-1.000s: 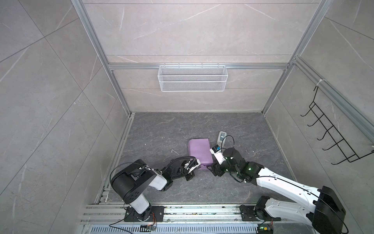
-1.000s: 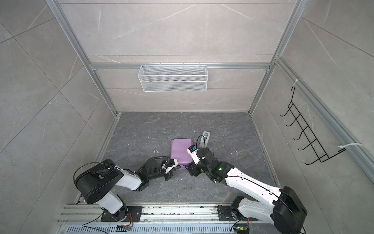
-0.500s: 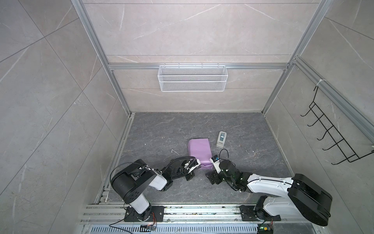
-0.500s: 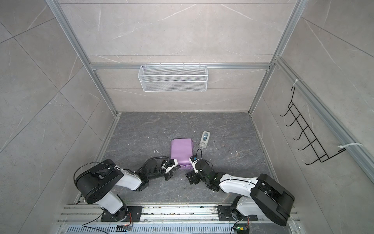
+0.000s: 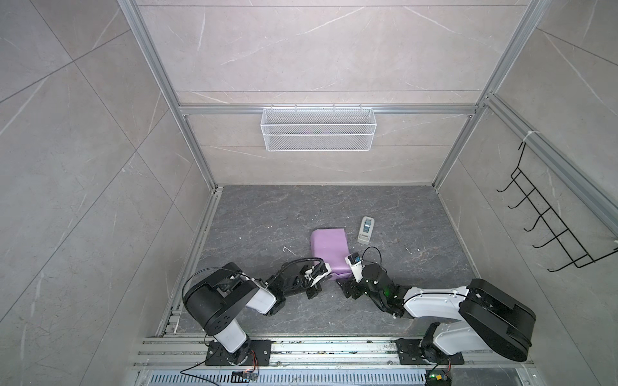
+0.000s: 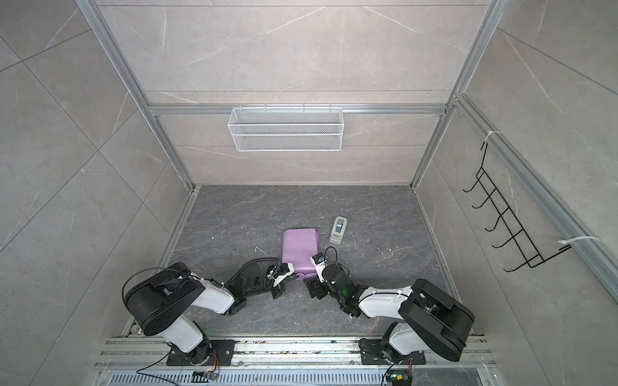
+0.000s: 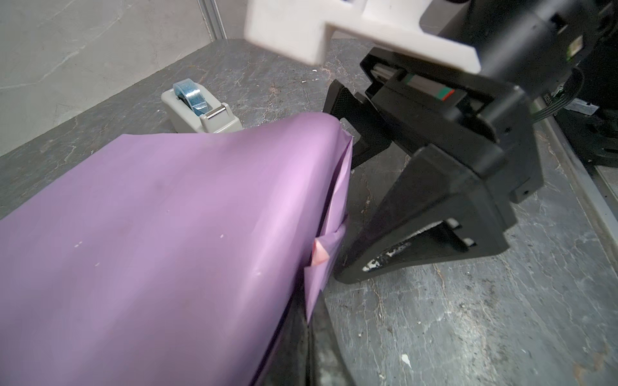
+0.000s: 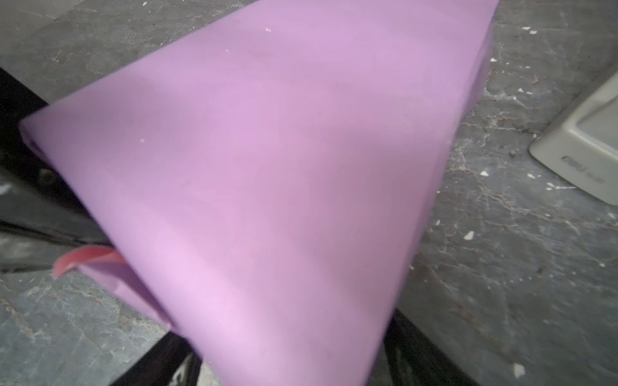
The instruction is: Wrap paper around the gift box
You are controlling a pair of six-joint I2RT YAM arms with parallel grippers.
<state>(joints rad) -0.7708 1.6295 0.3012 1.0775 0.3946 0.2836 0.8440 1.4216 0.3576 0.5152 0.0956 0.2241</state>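
Note:
The paper (image 5: 329, 245) (image 6: 299, 247), lilac side out, is folded round a flat block on the grey floor. The gift box itself is hidden under it. At the near end a loose flap shows a bit of pink underside (image 7: 319, 255) (image 8: 83, 257). My left gripper (image 5: 326, 274) (image 6: 291, 273) (image 7: 309, 320) is shut on the lower edge of that flap at the near left corner. My right gripper (image 5: 346, 279) (image 6: 314, 279) (image 7: 361, 187) stands open at the near right end, one finger (image 7: 354, 117) by the far corner and the other lower down. The wrapped end lies between them.
A grey-white tape dispenser (image 5: 365, 230) (image 6: 338, 230) (image 7: 200, 112) (image 8: 585, 150) with blue tape sits just right of the package's far end. A white wire basket (image 5: 317, 128) hangs on the back wall and a black hook rack (image 5: 551, 234) on the right wall.
My right arm has drawn back from the package's right side, beside the tape dispenser, to its near end. The left gripper and the package have stayed put.

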